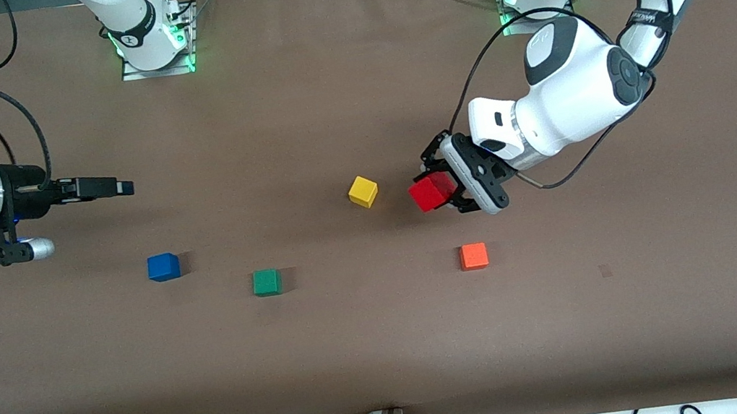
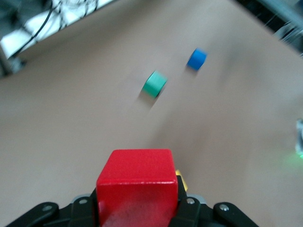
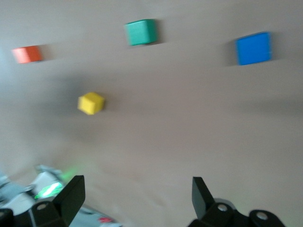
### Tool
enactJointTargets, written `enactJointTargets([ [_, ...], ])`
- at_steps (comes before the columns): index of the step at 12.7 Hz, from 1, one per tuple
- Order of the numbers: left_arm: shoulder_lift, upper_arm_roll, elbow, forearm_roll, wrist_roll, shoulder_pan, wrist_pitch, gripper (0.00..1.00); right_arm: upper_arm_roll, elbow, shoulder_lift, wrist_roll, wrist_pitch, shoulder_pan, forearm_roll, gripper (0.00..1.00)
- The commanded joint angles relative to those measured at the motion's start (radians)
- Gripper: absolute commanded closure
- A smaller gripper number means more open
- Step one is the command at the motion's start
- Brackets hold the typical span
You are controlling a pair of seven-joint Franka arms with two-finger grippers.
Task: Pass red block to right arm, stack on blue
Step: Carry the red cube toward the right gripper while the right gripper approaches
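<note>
Left gripper (image 1: 442,185) in the air over the brown table (image 1: 359,340), black fingers clamped on the red block (image 1: 430,192), a plain matte cube held just beside the yellow cube (image 1: 363,191). Right gripper (image 1: 117,189) over the table's right-arm end, slim fingers spread wide, empty. Blue cube (image 1: 163,267), green cube (image 1: 266,282) and orange cube (image 1: 474,256) sit apart.

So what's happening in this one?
The left pincer holds the red block in the air, beside the yellow cube. The right pincer is on the move, open, over the right arm's end of the table, with nothing in it. The blue cube sits alone on the table, with the green cube and the orange cube also untouched. The handover has not happened yet.
</note>
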Motion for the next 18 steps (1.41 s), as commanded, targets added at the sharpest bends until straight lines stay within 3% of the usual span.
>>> enactJointTargets([
  [1, 0.064, -0.031, 0.061, -0.11, 0.079, -0.042, 0.04, 1.0, 0.0, 0.013, 0.06, -0.012, -0.019, -0.025, 0.209, 0.0],
  [4, 0.078, -0.024, 0.146, -0.15, 0.108, -0.146, 0.078, 1.0, 0.0, 0.007, 0.146, -0.01, -0.019, -0.023, 0.497, 0.0],
  [8, 0.144, -0.016, 0.184, -0.147, 0.145, -0.217, 0.169, 1.0, 0.007, -0.111, 0.183, -0.027, -0.001, 0.004, 0.838, 0.0],
  [11, 0.164, 0.045, 0.229, -0.152, 0.142, -0.306, 0.212, 1.0, 0.007, -0.243, 0.182, -0.172, 0.054, 0.067, 1.025, 0.0],
  [14, 0.17, 0.059, 0.23, -0.153, 0.142, -0.329, 0.215, 1.0, 0.007, -0.347, 0.182, -0.343, 0.136, 0.154, 1.204, 0.0],
  [18, 0.17, 0.059, 0.23, -0.153, 0.134, -0.32, 0.215, 1.0, 0.007, -0.366, 0.183, -0.368, 0.197, 0.226, 1.326, 0.0],
])
